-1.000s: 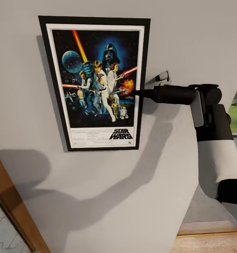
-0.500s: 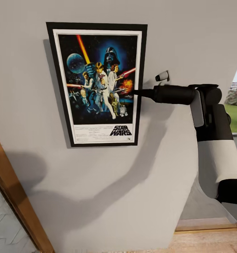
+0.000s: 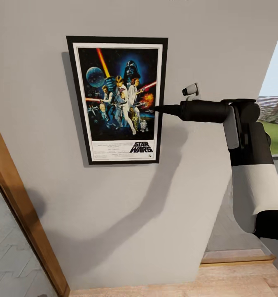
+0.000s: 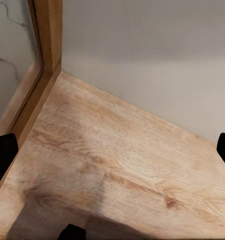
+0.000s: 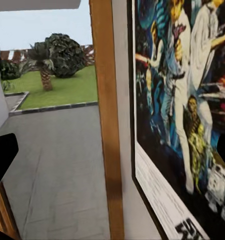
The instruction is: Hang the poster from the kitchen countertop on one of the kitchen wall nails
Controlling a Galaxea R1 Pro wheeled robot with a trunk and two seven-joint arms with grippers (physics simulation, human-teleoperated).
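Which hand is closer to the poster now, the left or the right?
Right. The right hand reaches to the poster at its right edge on the wall; the left hand points down at the wooden floor, away from it.

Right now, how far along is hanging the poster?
Done: the poster sits upright against the grey wall, off the countertop. In hand: the right gripper is at its right edge, grip unclear. Left: confirm it hangs on a nail, then withdraw.

wall (image 3: 126,214) bare below poster (image 3: 120,99) | door frame (image 3: 23,222) apparently crowds left
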